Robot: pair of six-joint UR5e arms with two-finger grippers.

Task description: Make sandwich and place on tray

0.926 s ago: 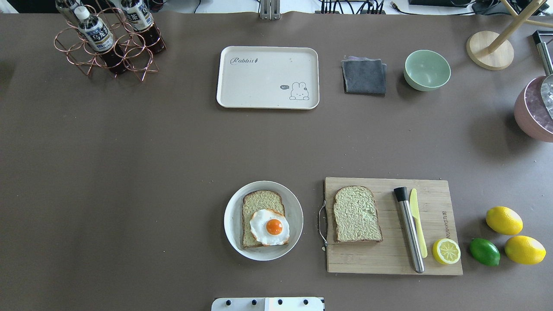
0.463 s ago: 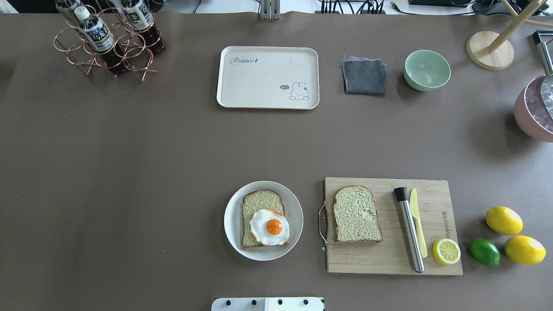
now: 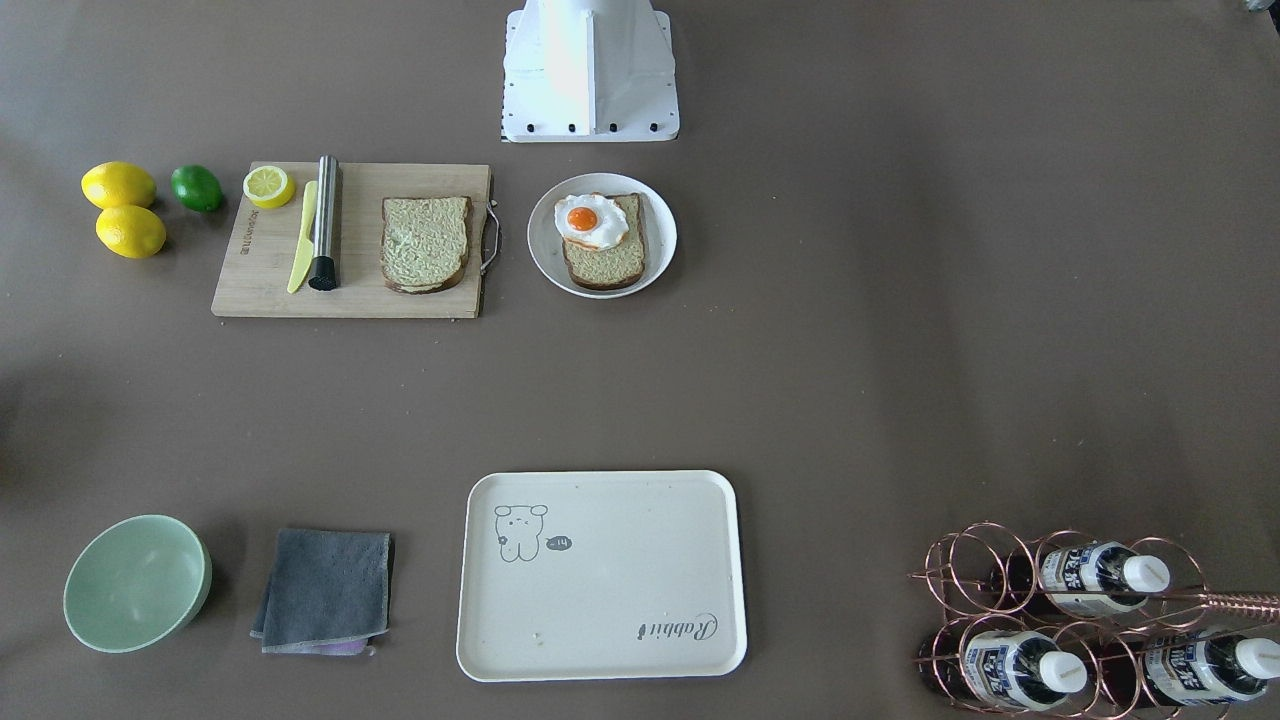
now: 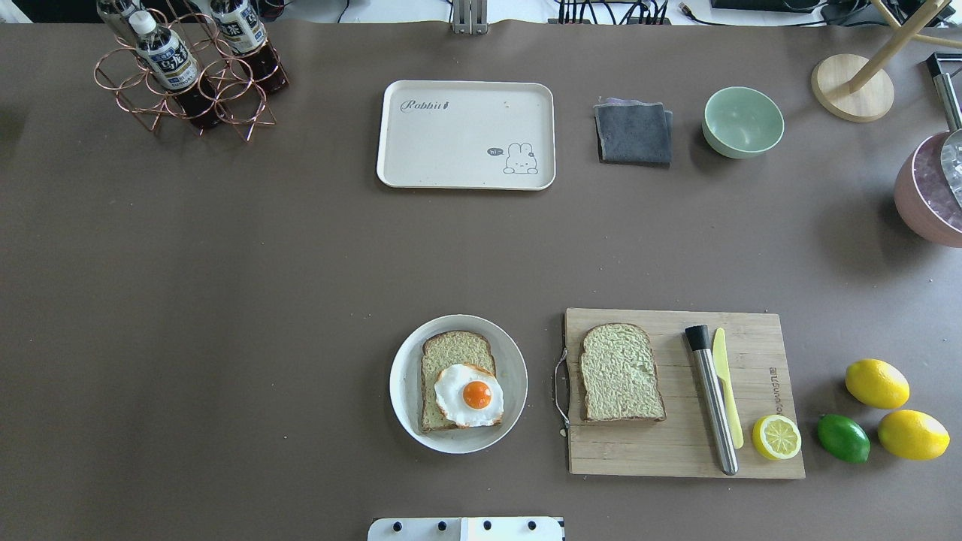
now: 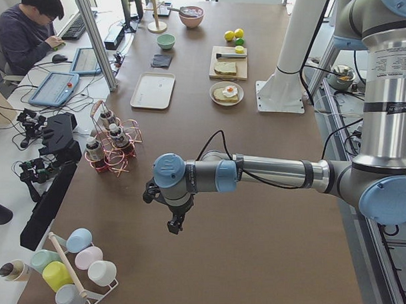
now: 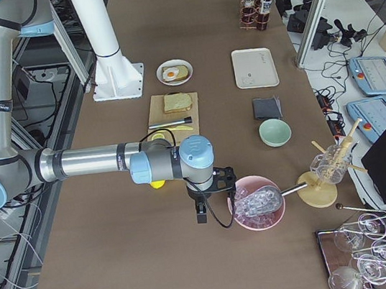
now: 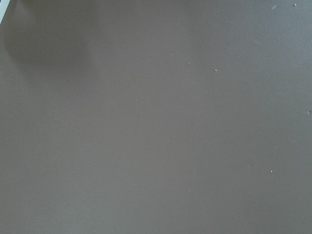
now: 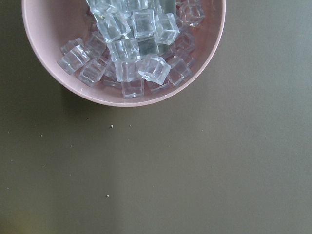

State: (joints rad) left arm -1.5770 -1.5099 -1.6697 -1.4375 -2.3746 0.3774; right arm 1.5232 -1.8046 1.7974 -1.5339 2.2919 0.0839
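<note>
As left claw and right claw overhang brown table, both are open and empty.

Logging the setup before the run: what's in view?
plate: 1, white; near centre
cutting board: 1, wooden; beside plate
bread slices: 2, brown-crusted; one each
fried egg: 1, white-orange; on plate's slice
tray: 1, cream; far centre
steel rod, knife, lemon half: 1 each; on board
lemons: 2, yellow; lime: 1, green; beside board
cloth: 1, grey; beside tray
bowl: 1, green; beside cloth
ice bowl: 1, pink; right end
bottles: 3, dark; copper rack
left gripper, right gripper: black; table's ends
</note>
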